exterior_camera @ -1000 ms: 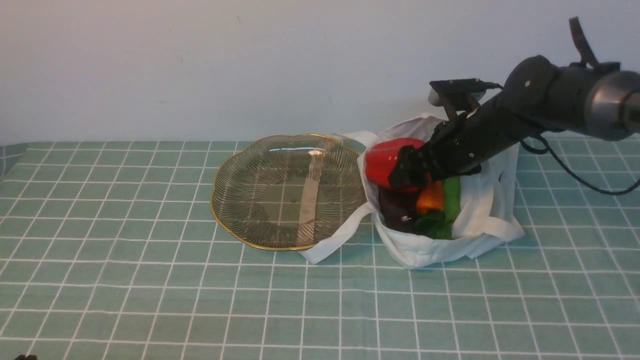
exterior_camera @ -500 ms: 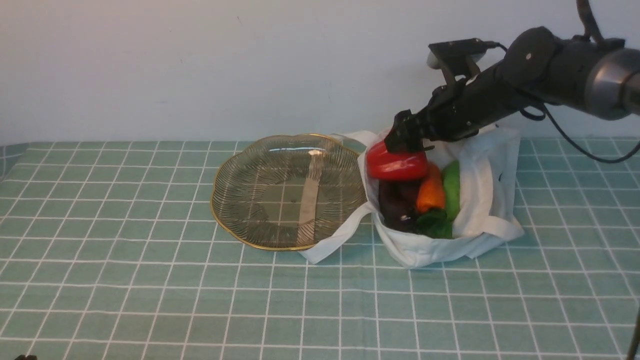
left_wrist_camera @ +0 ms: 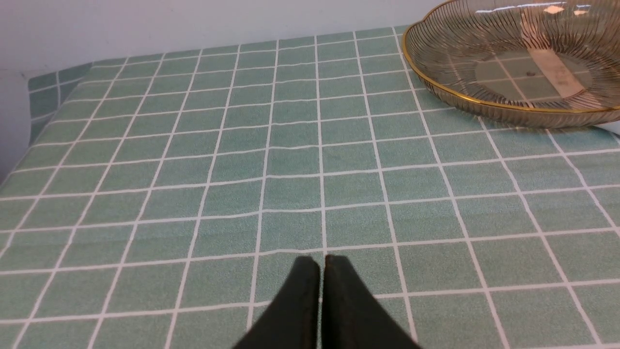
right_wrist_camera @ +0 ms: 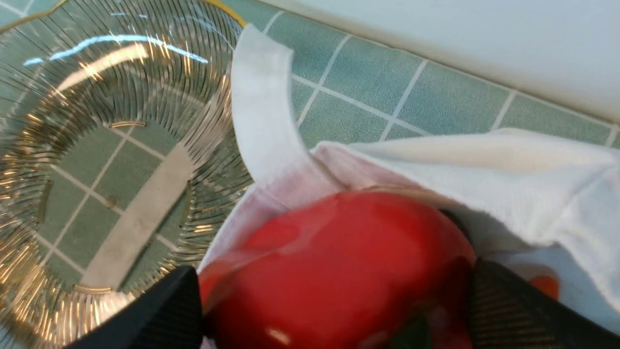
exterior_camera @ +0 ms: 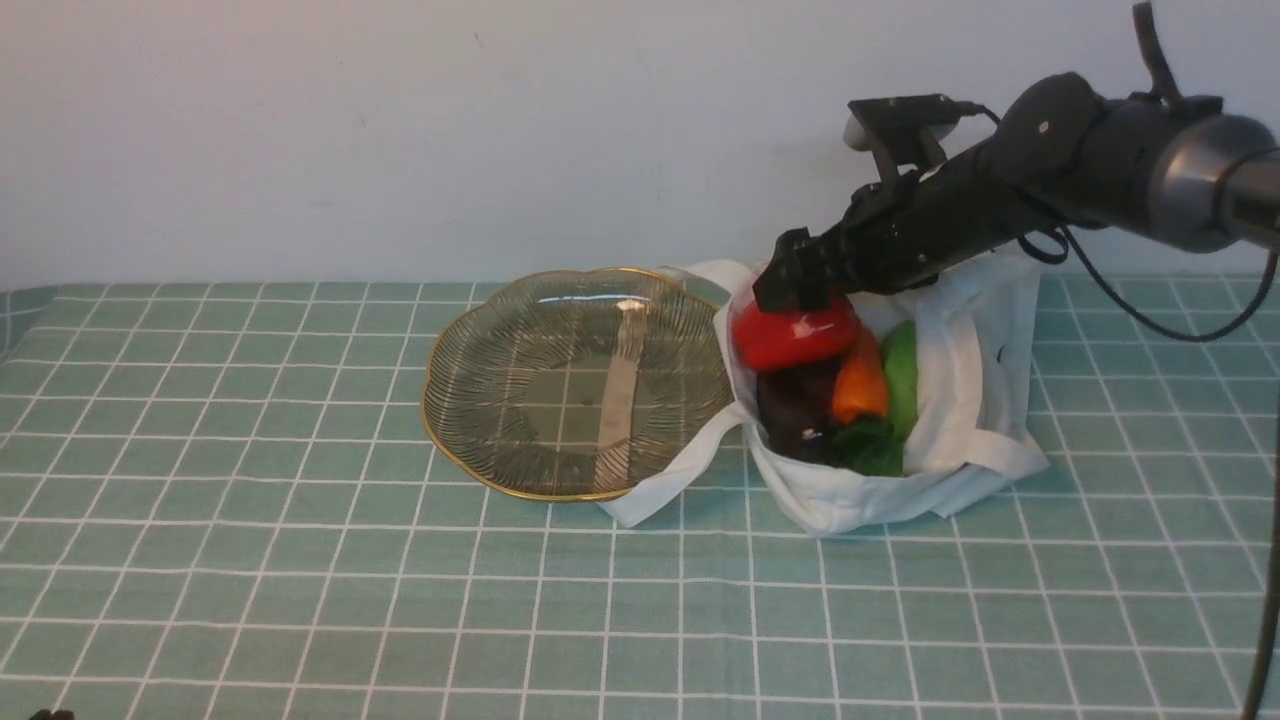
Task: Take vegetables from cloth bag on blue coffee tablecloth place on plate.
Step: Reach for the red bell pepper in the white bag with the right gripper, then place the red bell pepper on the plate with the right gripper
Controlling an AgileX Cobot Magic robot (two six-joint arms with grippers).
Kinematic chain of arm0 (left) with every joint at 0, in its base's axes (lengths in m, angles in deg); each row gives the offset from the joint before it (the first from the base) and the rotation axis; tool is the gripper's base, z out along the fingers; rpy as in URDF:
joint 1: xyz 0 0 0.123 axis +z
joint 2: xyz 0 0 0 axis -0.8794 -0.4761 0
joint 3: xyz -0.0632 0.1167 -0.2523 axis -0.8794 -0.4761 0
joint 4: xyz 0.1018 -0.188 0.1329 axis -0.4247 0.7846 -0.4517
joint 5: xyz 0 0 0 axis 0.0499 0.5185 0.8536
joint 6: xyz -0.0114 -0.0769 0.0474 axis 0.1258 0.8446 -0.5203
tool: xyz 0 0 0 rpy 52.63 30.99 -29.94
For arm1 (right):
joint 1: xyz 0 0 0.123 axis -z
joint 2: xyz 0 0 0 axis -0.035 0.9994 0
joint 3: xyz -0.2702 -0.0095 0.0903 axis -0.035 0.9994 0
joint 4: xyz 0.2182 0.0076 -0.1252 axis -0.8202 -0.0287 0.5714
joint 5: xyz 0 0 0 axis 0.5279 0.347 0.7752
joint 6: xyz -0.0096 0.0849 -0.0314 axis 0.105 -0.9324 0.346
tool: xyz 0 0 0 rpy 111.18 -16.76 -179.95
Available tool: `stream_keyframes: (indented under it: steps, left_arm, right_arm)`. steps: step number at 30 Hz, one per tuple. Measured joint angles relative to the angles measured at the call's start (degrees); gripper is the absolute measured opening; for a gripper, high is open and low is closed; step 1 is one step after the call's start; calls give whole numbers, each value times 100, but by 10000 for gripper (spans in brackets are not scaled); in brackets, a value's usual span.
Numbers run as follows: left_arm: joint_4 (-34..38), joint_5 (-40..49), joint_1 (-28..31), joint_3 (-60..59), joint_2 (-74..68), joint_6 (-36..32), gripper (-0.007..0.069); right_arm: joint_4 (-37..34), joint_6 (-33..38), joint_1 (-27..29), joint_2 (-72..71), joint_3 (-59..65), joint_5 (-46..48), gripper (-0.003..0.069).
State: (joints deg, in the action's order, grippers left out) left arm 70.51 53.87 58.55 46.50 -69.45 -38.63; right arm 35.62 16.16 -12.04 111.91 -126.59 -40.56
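Observation:
The white cloth bag (exterior_camera: pixel 970 400) lies open on the blue coffee tablecloth (exterior_camera: pixel 300 600), just right of the glass plate (exterior_camera: pixel 470 345), which holds nothing. At the bag's mouth sit the vegetables: a red pepper (exterior_camera: pixel 795 335) on top, a dark eggplant (exterior_camera: pixel 795 415), an orange piece (exterior_camera: pixel 862 385), a light green piece (exterior_camera: pixel 903 370) and a dark leafy bit (exterior_camera: pixel 868 448). My right gripper (exterior_camera: pixel 795 290) hovers on the pepper's top, open wide, its fingers flanking the pepper (right_wrist_camera: pixel 339 271). The left gripper (left_wrist_camera: pixel 322 261) is shut and empty, low over bare cloth.
One white strap (exterior_camera: pixel 680 470) runs along the plate's near right edge; another strap (right_wrist_camera: pixel 261 106) drapes by the plate's rim (right_wrist_camera: pixel 97 72). A pale wall stands close behind bag and plate. The plate (left_wrist_camera: pixel 484 103) also shows ahead of the left gripper.
The right gripper has risen out of the bag mouth and now sits above the pepper. The pepper has tipped flatter and stayed in the bag. The left arm is unmoved.

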Motion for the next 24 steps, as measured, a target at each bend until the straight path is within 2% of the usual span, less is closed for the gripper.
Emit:
stream_keyframes:
  steps: [8,11,12,13,14,24]
  left_arm:
    - [0,0,0,0,0,0,-5]
    - [0,0,0,0,0,0,-5]
    - [0,0,0,0,0,0,-5]
    - [0,0,0,0,0,0,-5]
    - [0,0,0,0,0,0,-5]
    - [0,0,0,0,0,0,-5]
  right_arm:
    - [-13,256,0,-1,-27,185,679]
    - [-24,266,0,-1,-37,236,615]
    - [-25,271,0,-1,-48,277,533]
    - [-25,271,0,-1,-49,282,524]
    - [6,278,0,-1,-101,331,467]
    - [520,171,0,64,-804,1327,461]
